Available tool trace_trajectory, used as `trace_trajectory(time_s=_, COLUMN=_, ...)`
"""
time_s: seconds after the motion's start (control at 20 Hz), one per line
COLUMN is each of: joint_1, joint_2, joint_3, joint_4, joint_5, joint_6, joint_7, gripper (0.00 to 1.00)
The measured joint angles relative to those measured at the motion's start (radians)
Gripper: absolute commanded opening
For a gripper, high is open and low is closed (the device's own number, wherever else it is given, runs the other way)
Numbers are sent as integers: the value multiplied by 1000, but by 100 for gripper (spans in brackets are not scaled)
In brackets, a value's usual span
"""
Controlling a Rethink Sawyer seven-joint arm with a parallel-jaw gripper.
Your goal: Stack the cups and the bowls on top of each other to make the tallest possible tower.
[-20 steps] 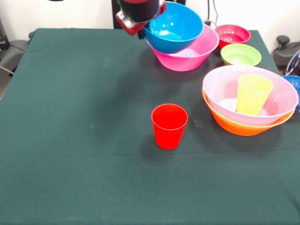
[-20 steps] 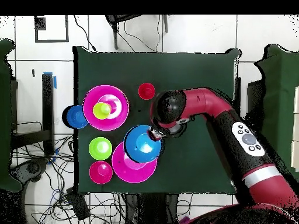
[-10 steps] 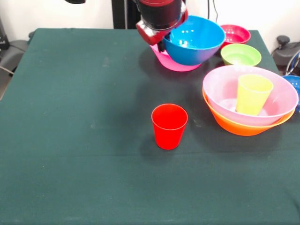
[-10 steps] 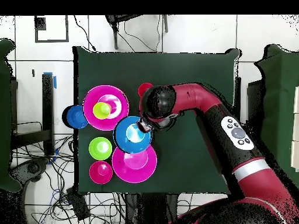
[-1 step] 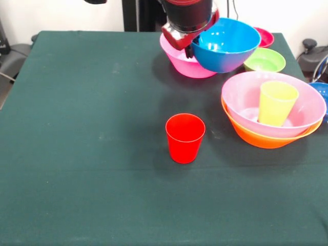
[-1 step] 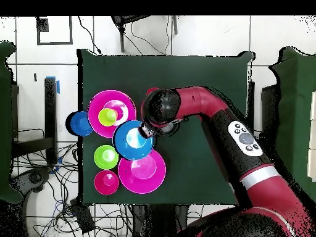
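Covering everything: a dark green cloth on the surface (image 5: 82,102), all bowls and cups resting on or held above it.
Arm: red and black arm (image 6: 210,114) reaching across the surface in the overhead view, ending over the cluster of bowls.
Tower: big pink bowl (image 5: 302,102) nested in the orange bowl (image 5: 256,137), whose rim shows beneath it; the yellow cup (image 5: 277,102) stands upright inside the pink one. In the overhead view the pile sits at (image 6: 112,113).
Second big pink bowl: sits alone on the surface (image 5: 179,59), partly hidden behind the held bowl in the front view; in the overhead view (image 6: 148,176) it lies just beside the light blue bowl and is overlapped by its edge.
Light blue bowl: held off the surface (image 5: 225,43), roughly level, hanging between the lone pink bowl and the tower; seen from above at (image 6: 131,141).
End effector: clamped on the near rim of the light blue bowl (image 5: 188,47), (image 6: 147,129).
Green bowl: on the surface (image 5: 266,60), behind the tower, partly covered by the blue bowl's edge.
Magenta-red bowl: behind the green one (image 5: 265,36), only a sliver showing in the front view; clear at (image 6: 106,181).
Dark blue bowl: at the surface's edge (image 5: 322,92), just beside the tower.
Red cup: upright and alone (image 5: 185,137), well apart from the bowls.
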Motion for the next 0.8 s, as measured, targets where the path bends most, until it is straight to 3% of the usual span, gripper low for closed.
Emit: trace_trajectory(time_s=0.8, joint_1=60, joint_2=-19, joint_3=-27, joint_4=0, joint_5=52, joint_6=-31, joint_7=21, gripper=0)
